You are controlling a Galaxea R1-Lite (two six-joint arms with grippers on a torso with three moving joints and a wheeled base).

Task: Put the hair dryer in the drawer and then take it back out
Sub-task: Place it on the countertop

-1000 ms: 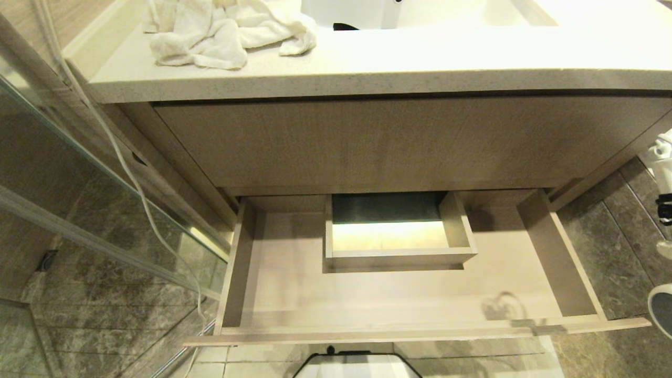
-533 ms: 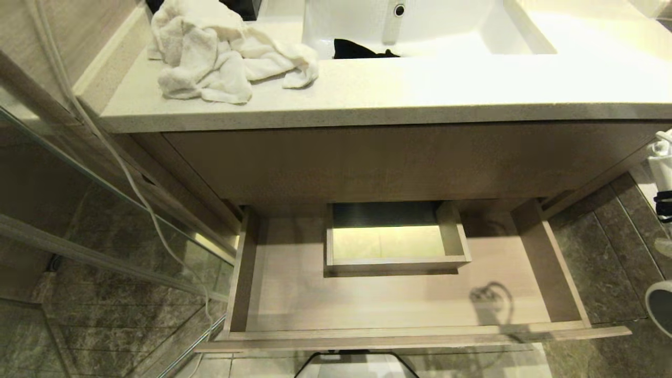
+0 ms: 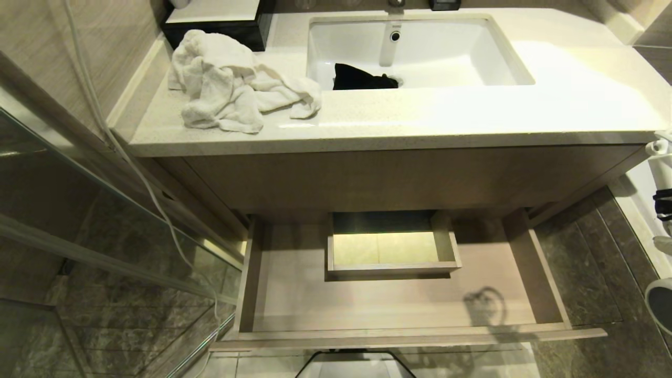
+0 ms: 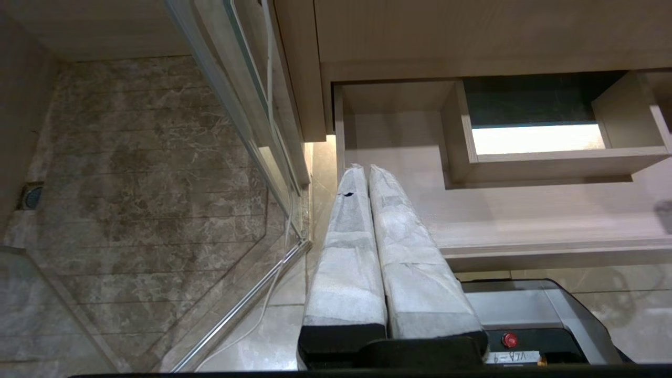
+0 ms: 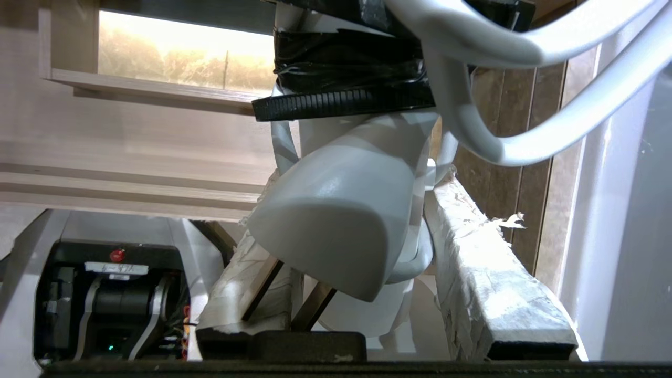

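Currently the hair dryer (image 5: 336, 220) is pinched in the right gripper (image 5: 362, 252), one wrapped finger (image 5: 488, 273) on each side of the white body. In the head view only a sliver of it shows at the right edge (image 3: 662, 202), out past the drawer's right side wall and above the floor tiles.

The drawer (image 3: 399, 336) is pulled fully out under the vanity countertop (image 3: 420, 126), nothing lying in it. So the dryer lies right of the opening and has to travel left over the right side wall, landing between that wall and the boxed cutout (image 3: 391, 270) at the drawer's middle rear.

Looks: glossy white shell, black ribbed band and black tape round the barrel, white cord (image 5: 525, 47) looping loose above the grip. Its long axis seems to run away from the wrist, but I can't tell exactly. Loose cord could snag on the wall, I'd guess.

Left gripper (image 4: 367, 173) sits parked near the drawer's front left corner, fingers pressed together, holding nothing. The right arm is plainly nearer.
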